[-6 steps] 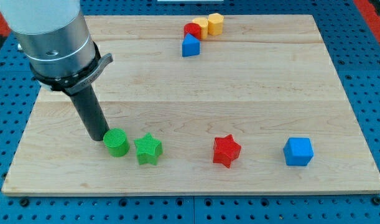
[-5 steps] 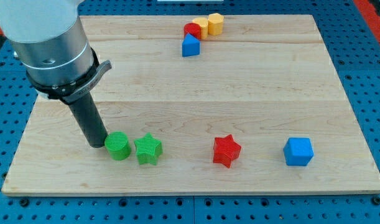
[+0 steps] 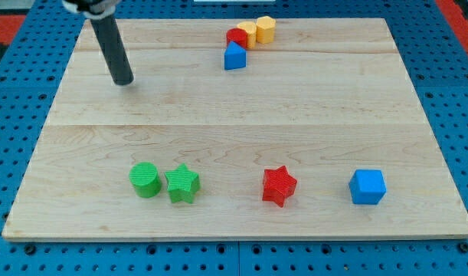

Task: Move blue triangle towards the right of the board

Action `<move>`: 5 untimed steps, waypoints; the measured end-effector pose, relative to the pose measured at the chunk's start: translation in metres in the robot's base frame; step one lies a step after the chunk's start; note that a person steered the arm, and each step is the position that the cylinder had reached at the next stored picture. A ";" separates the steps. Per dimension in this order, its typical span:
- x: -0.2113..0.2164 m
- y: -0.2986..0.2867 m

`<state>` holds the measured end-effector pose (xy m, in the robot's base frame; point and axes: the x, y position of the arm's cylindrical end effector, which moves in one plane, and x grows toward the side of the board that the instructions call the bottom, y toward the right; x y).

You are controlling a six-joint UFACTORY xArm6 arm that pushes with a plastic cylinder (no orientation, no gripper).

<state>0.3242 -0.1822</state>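
On the pale wooden counter (image 3: pixel 310 115), my tip (image 3: pixel 124 81), bare of fingers, has left the green cylinder (image 3: pixel 145 180) and moved leftward of the small blue triangle block (image 3: pixel 234 57) at the view's top, readying a rightward push.

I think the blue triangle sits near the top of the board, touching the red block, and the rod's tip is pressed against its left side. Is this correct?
Not quite. The blue triangle is near the view's top, touching the red block, but my tip is not against it: the camera view shows the tip far off to the view's left, with bare board between.
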 end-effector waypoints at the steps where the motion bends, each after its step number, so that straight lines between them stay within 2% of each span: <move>1: -0.045 0.025; 2: -0.043 0.064; 3: -0.062 0.102; 5: -0.034 0.177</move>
